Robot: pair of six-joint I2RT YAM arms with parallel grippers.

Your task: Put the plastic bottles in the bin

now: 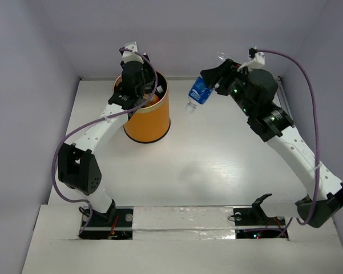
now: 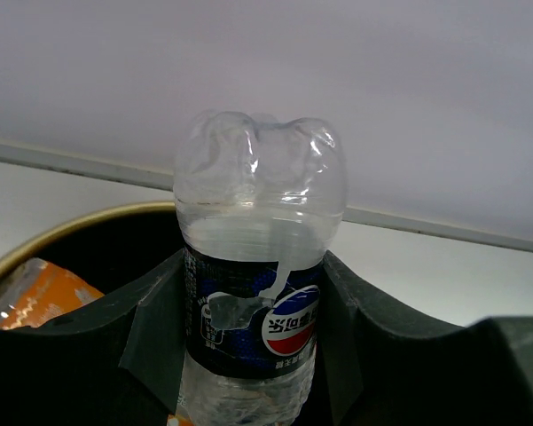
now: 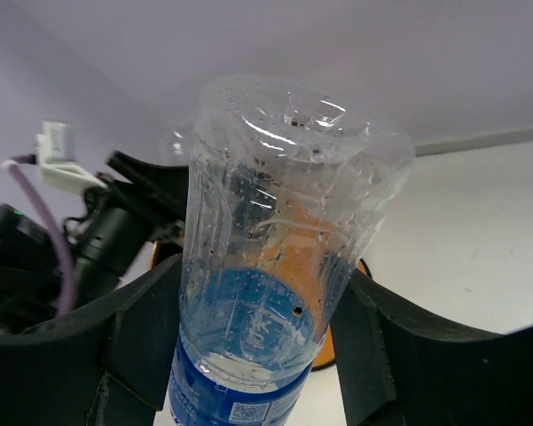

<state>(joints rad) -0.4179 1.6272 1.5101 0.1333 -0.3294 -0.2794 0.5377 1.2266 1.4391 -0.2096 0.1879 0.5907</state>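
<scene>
Orange-yellow with a gold rim, the bin (image 1: pixel 151 123) stands upright on the white table (image 1: pixel 217 165), in the upper left of the top view. The left gripper (image 1: pixel 138 80) hangs directly over the bin's mouth and covers most of the black inside from above. In the left wrist view its dark fingers (image 2: pixel 155 328) are closed part-way on a dark-labelled bottle (image 2: pixel 257 240) — clear plastic with a navy band and a red, white and blue round logo. The lobed base of this bottle points toward the top of the frame, and both fingers press against the label. Behind it, at the left edge of that view, the bin's gold rim curves past. Below the rim, inside the bin, lies a crinkled orange-labelled bottle (image 2: pixel 35 288).

The right gripper (image 1: pixel 214 83) is raised above the table in the upper middle of the top view, to the right of the bin and well apart from it. It grips a blue-labelled bottle (image 1: pixel 198 92), which hangs tilted with its cap end down and to the left, clear of the table. In the right wrist view the jaws are narrowed onto the bottle's lower body at the blue label, one finger (image 3: pixel 137 337) on each side. The clear, dimpled base fills the centre of the frame — droplets show on its inner wall. Through the plastic an orange blur of the bin shows, and the left arm (image 3: pixel 106 231) sits at the left edge.
</scene>
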